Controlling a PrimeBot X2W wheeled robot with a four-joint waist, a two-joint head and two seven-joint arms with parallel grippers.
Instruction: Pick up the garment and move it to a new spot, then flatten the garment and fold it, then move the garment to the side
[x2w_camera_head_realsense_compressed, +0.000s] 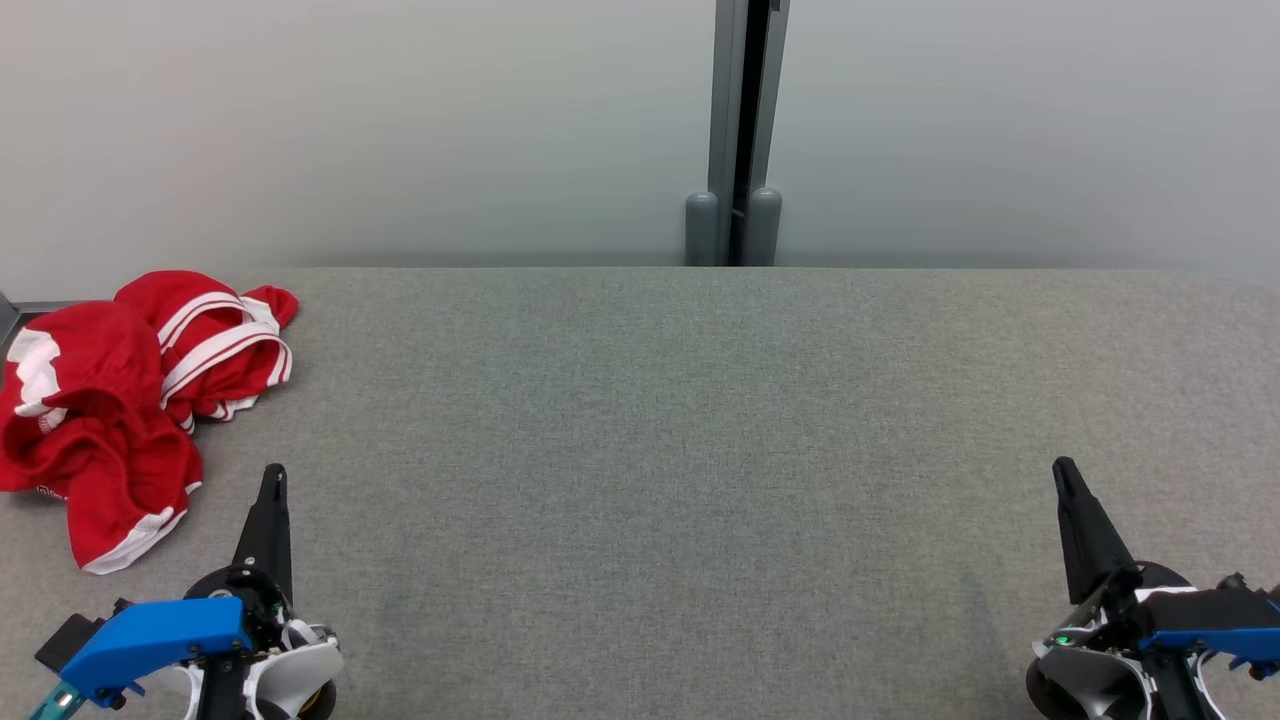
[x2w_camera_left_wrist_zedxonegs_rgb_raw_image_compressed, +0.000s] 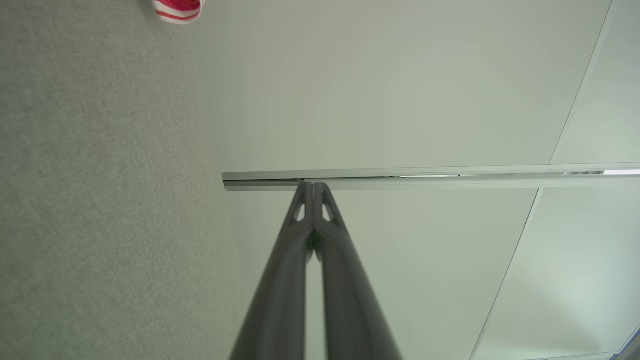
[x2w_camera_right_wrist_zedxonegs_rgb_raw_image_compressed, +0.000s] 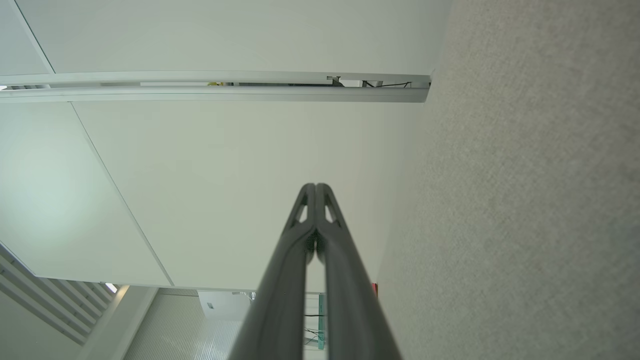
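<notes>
Both grippers sat lowest in the head view, closest to the camera: the left gripper (x2w_camera_head_realsense_compressed: 272, 475) at the lower left and the right gripper (x2w_camera_head_realsense_compressed: 1062, 468) at the lower right, each pointing away over the grey table (x2w_camera_head_realsense_compressed: 700, 450). Each had its two dark fingers pressed together to a single point, with nothing between them. The wrist views agreed, showing fingers that met at the tips and held nothing.

By my reading the task had not started. The garment (x2w_camera_head_realsense_compressed: 120, 400), red with white stripes and trim, lay crumpled in a heap at the far left of the table, reaching the left edge of the head view. It was not lifted, spread or folded. The pickup, the move to a new spot, the flattening, the fold and the shift to the side were all left to do.

The heap lay ahead and to the left of the left gripper, near but not touching. The right gripper was well apart from it, across the table. The left arm looked the likelier one to reach it, and its fingers would have to part first.
</notes>
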